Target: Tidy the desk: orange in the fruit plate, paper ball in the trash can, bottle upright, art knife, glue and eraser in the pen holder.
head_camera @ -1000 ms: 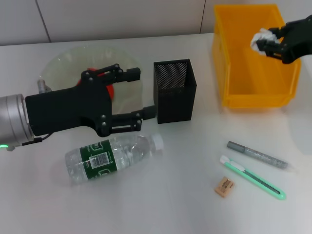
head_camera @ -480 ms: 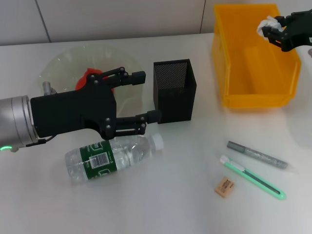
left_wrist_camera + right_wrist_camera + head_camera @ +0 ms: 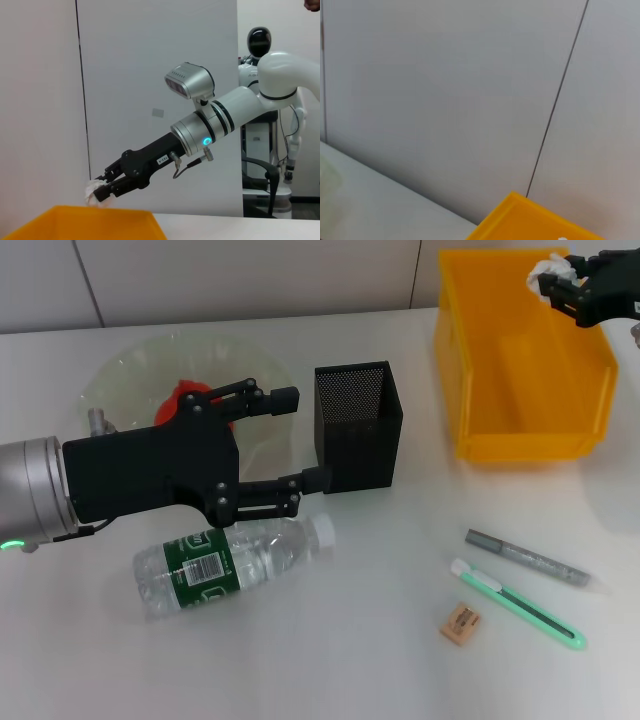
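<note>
I've got the right gripper (image 3: 556, 285) pinched on the paper ball (image 3: 547, 275) over the trash can's (image 3: 500, 435) far rim, while my open left gripper (image 3: 290, 440) hovers above the lying bottle (image 3: 225, 562).

Background behind the work
A pale panelled wall (image 3: 250, 275) carries a thin dark vertical seam (image 3: 82, 100); a small grey plate (image 3: 158, 112) sits on the wall beside that seam.
</note>
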You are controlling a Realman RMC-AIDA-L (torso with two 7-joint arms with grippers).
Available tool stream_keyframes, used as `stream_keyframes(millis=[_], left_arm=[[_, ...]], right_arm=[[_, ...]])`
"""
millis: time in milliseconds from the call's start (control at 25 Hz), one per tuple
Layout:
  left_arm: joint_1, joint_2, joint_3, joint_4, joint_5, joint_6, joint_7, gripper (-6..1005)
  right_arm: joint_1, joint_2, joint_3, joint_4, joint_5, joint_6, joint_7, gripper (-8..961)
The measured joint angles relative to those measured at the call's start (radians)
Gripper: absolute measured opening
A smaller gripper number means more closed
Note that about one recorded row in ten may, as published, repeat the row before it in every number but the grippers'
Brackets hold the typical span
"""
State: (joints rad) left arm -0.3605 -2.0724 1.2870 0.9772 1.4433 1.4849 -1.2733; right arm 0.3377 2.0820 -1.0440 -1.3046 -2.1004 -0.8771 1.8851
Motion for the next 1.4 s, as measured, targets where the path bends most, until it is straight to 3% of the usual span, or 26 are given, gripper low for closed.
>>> stream_keyframes(millis=[320,600,760,840,920,1040,1200,1400], left_arm=[[0.000,0.000,0.010,-0.001,0.001,0.002,0.000,815],[0.004,0.000,0.011,-0.002,0.003,0.003,0.000,815],[0.009,0.000,0.011,-0.002,0.002,0.002,0.000,814],[0.011,-0.001,0.011,-0.004,0.001,0.002,0.000,814],[0.011,-0.001,0.011,-0.009,0.000,0.001,0.000,814],[0.007,0.000,0.011,-0.015,0.002,0.002,0.000,814],[0.004,0.001,0.013,-0.016,0.006,0.001,0.000,814],[0.003,0.006,0.005,-0.017,0.012,-0.024,-0.013,814]], right_arm=[[-0.014,-0.002,0.007,0.025,0.058,0.027,-0.010,424],[-0.023,-0.001,0.007,0.026,0.078,0.027,-0.019,616],[-0.066,-0.001,0.008,0.023,0.265,0.004,-0.150,618],[-0.126,-0.001,0.027,0.028,0.538,-0.104,-0.335,618],[-0.139,-0.002,0.044,0.036,0.603,-0.156,-0.383,617],[-0.163,-0.002,0.132,0.083,0.739,-0.380,-0.483,617],[-0.156,-0.003,0.277,0.149,0.757,-0.649,-0.499,617],[-0.160,-0.004,0.329,0.178,0.721,-0.808,-0.508,617]])
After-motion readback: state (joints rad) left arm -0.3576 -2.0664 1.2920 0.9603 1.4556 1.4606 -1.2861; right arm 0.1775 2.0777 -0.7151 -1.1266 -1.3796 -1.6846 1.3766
